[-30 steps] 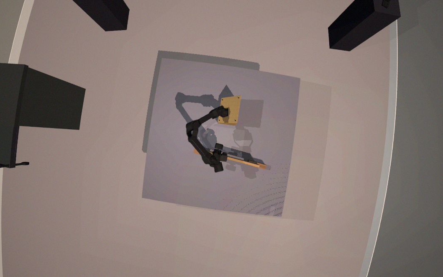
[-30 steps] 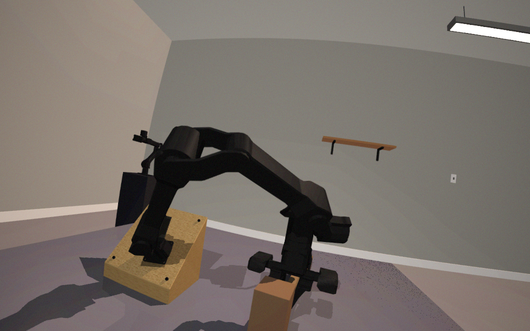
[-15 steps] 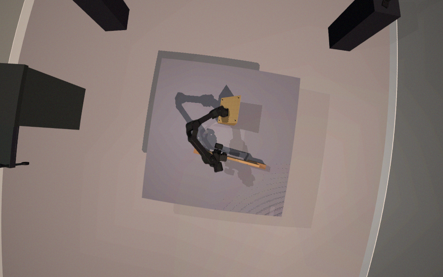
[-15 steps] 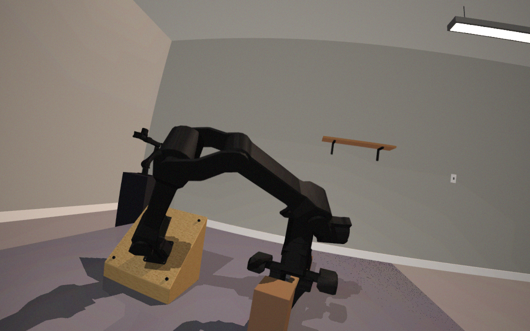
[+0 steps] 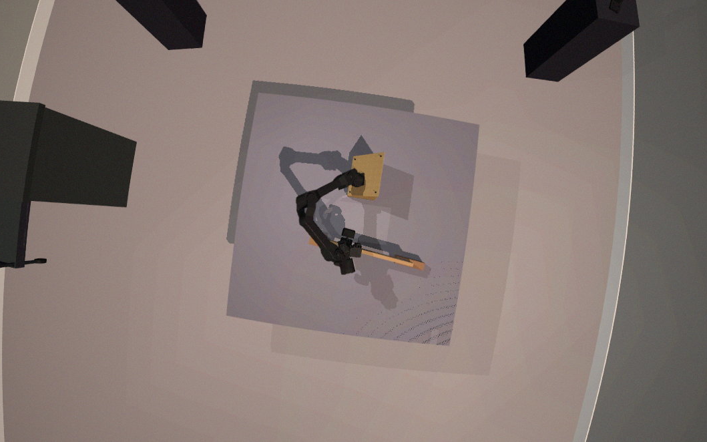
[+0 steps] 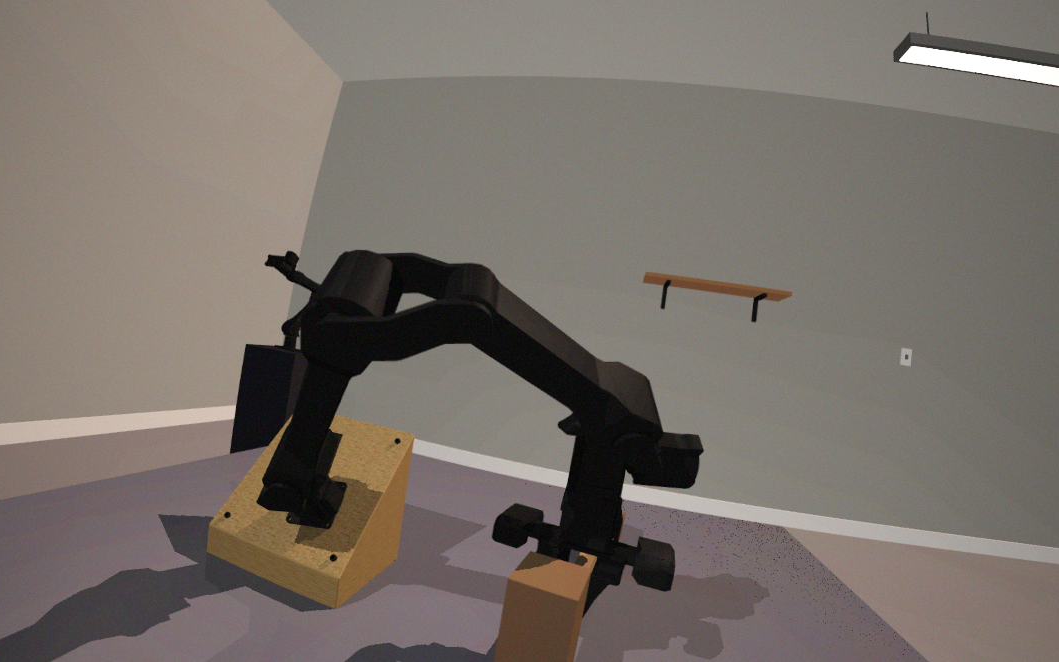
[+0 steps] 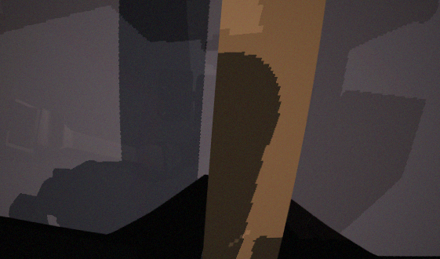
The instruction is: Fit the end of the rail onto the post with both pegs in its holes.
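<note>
The long wooden rail (image 5: 386, 256) (image 7: 296, 118) lies across the grey table top. Its far end is at the low footboard block (image 5: 419, 266). My gripper (image 5: 346, 247) (image 6: 581, 563) (image 7: 234, 187) is shut on the rail near its other end, with a dark finger on each side in the wrist view. A short wooden post (image 6: 545, 608) (image 5: 312, 241) stands in the foreground of the exterior view, right in front of the gripper. It hides the pegs and the rail's end. I cannot tell whether the rail's end touches the post.
The arm stands on a sloped wooden mount (image 5: 370, 164) (image 6: 352, 534) behind the rail. Three dark boxes (image 5: 43, 153) (image 5: 163, 21) (image 5: 581, 38) stand on the floor around the table (image 5: 268, 285). A shelf (image 6: 714, 287) hangs on the far wall.
</note>
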Controlling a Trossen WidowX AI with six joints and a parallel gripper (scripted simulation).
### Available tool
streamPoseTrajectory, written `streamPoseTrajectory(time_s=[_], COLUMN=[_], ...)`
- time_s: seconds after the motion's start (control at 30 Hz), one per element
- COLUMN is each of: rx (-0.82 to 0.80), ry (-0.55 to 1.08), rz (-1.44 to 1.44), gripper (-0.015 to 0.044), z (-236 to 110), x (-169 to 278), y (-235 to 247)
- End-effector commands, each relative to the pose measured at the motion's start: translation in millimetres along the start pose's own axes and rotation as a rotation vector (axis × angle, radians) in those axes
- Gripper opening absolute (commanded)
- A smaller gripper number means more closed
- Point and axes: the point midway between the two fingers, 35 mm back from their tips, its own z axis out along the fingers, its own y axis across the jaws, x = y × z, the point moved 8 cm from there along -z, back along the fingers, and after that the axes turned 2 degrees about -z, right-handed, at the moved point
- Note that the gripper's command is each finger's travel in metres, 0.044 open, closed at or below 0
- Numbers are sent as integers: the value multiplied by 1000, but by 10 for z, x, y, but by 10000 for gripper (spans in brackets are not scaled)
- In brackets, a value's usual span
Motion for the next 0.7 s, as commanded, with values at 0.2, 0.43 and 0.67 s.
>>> streamPoseTrajectory(time_s=[0.2,0.43,0.67], rx=[9,9,9], ry=[-2,-2,-2], rz=[0,0,0], gripper=[0,0,0], z=[-43,-41,-35], x=[53,75,96], y=[3,3,4])
